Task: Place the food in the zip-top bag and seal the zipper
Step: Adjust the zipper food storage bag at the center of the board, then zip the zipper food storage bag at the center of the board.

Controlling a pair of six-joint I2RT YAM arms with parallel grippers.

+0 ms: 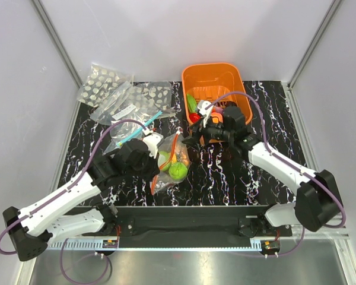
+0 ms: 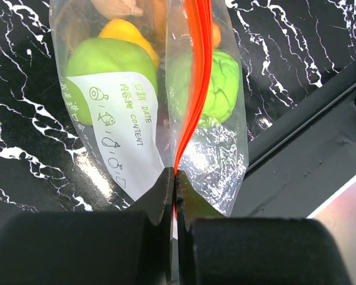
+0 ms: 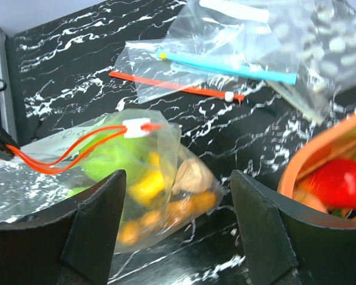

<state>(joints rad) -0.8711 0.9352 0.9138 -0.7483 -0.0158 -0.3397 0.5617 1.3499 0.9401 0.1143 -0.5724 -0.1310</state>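
The clear zip-top bag (image 1: 172, 167) lies at the table's middle, holding food: a green cabbage, another green piece, a yellow piece (image 2: 127, 32) and orange pieces (image 3: 193, 205). My left gripper (image 2: 175, 176) is shut on the bag's red-orange zipper (image 2: 196, 77) partway along. The zipper's white slider (image 3: 136, 126) sits at the far end, and there the two zip strips stand apart. My right gripper (image 3: 181, 208) is open and empty, hovering over the bag's far end. More food, a red tomato (image 3: 338, 181) and a green piece (image 1: 191, 102), lies in the orange basket.
The orange basket (image 1: 216, 72) stands at the back right, close to my right gripper. A blue-stripped bag (image 3: 225, 66), an empty bag with a red strip (image 3: 172, 83) and white-dotted bags (image 1: 104, 83) lie at the back left. A black rail (image 2: 308, 136) runs along the near edge.
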